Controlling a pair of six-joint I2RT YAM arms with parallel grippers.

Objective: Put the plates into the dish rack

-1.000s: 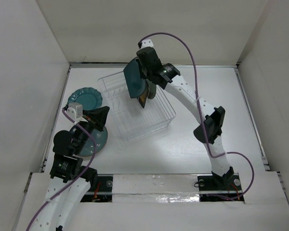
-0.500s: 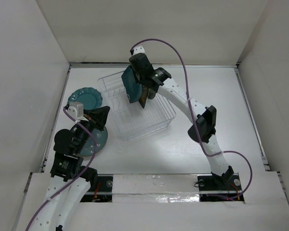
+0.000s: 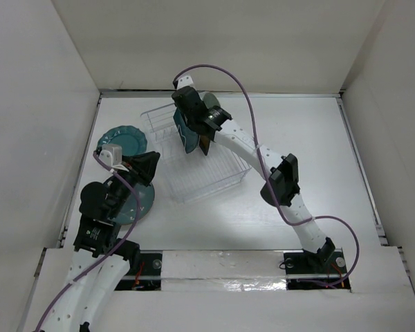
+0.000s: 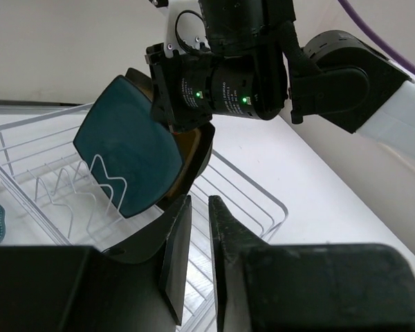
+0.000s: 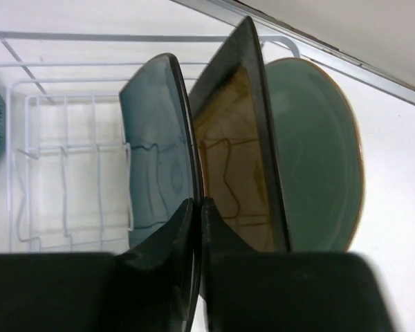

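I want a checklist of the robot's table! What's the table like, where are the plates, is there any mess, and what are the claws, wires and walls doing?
Surface: white table.
Job's things: clear dish rack mid-table. Mustard plate and pale green plate stand upright in it. Dark teal plate held among the pegs. Scalloped teal plate and round teal-blue plate lie flat on the left.
Clutter: nothing seen.
Grippers: right gripper shut on the dark teal plate's rim; left gripper slightly open, empty.
Cables: purple cables loop along both arms.
Surroundings: white walls on three sides.
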